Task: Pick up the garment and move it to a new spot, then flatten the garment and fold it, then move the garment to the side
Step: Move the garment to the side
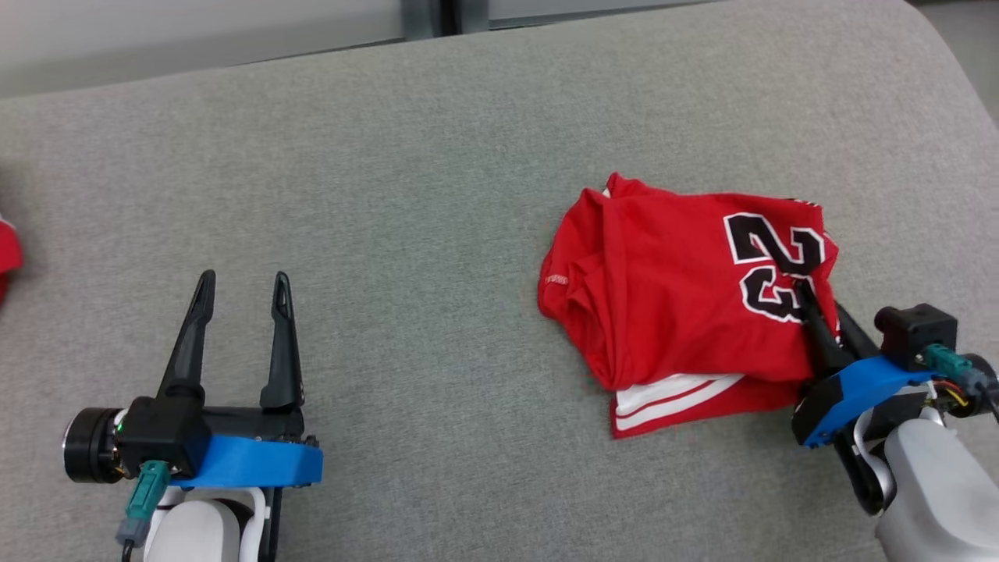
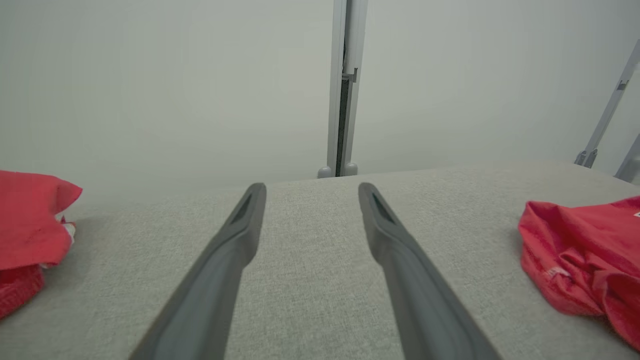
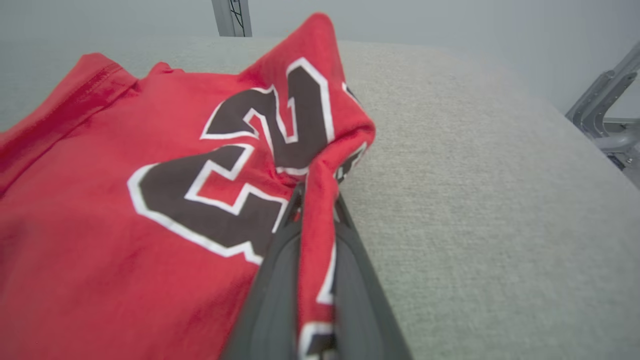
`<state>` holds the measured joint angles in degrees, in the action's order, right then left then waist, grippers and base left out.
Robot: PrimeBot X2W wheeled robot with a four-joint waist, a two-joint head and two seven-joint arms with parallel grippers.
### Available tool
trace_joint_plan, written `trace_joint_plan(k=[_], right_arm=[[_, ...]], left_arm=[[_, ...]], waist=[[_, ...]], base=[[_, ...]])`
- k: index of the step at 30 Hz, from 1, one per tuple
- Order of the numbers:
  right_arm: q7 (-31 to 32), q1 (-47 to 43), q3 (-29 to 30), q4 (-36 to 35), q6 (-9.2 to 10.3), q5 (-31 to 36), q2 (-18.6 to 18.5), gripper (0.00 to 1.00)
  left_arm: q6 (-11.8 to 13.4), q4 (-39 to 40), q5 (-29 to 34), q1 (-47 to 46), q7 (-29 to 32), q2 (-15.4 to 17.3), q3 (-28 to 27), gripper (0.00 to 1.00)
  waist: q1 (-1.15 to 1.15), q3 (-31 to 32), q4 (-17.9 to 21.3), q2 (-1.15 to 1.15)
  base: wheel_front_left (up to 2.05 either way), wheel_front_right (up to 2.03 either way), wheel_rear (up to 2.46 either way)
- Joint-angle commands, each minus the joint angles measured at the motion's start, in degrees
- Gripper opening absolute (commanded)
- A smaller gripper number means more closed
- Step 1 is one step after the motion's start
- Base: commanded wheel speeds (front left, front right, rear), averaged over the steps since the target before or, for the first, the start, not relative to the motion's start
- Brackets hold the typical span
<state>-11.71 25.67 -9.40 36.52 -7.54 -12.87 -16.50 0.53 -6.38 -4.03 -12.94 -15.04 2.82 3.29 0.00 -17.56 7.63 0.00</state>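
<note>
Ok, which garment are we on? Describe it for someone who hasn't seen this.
On the wide grey padded surface, look right. A crumpled red jersey lies there. Unlike the red cloth at the far left edge, it bears a big black number outlined in white, pinched by the right end effector.

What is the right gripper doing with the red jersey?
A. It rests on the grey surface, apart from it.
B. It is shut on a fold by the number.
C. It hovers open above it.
B: the right gripper pinches a raised fold of the red jersey at its black number.
</note>
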Motion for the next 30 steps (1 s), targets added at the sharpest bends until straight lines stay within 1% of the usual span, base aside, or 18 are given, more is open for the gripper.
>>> trace_joint_plan(k=[1,7,11,14,19,22,27,30], right_arm=[[-0.5,1.0,0.4,-0.4,0.11,-0.7,-0.5,0.0],[-1.1,2.8,1.7,-2.0,0.11,-0.1,-1.4,0.0],[-1.3,6.3,1.4,-3.2,0.11,0.1,-2.3,0.0],[-0.6,10.2,1.1,-3.7,0.11,0.4,-4.0,0.0],[1.2,17.3,1.4,-3.2,0.11,0.2,-9.2,0.0],[2.3,20.9,1.9,-2.5,0.11,0.6,-13.9,0.0],[3.5,25.8,3.9,0.7,0.11,-0.6,-20.9,0.0],[3.9,28.5,5.1,3.0,0.11,-1.7,-23.5,0.0]], left_arm=[[-0.2,0.3,0.4,-0.9,-0.2,0.3,-0.4,1.0],[-0.7,0.8,1.5,-2.9,-0.2,0.5,-0.7,1.0],[-1.0,1.4,2.0,-4.2,-0.2,0.7,-0.8,1.0],[-1.3,2.1,2.3,-5.5,-0.2,0.8,-0.7,1.0],[-1.6,3.1,2.9,-8.3,-0.2,0.8,0.0,1.0],[-1.6,3.8,3.2,-10.0,-0.2,0.8,0.6,1.0],[-1.6,4.4,3.6,-12.1,-0.2,0.8,1.4,1.0],[-1.4,4.8,3.8,-13.1,-0.2,0.7,1.6,1.0]], waist=[[0.0,-2.0,2.2,0.0],[0.0,-4.0,3.8,0.0],[0.0,-5.5,3.5,0.0],[0.0,-7.4,2.8,0.0],[0.0,-11.9,0.9,0.0],[0.0,-14.7,-0.3,0.0],[0.0,-18.1,-1.8,0.0],[0.0,-19.6,-2.0,0.0]], base=[[0.0,0.0,0.0],[0.0,0.0,0.0],[0.0,0.0,0.0],[0.0,0.0,0.0],[0.0,0.0,0.0],[0.0,0.0,0.0],[0.0,0.0,0.0],[0.0,0.0,0.0]])
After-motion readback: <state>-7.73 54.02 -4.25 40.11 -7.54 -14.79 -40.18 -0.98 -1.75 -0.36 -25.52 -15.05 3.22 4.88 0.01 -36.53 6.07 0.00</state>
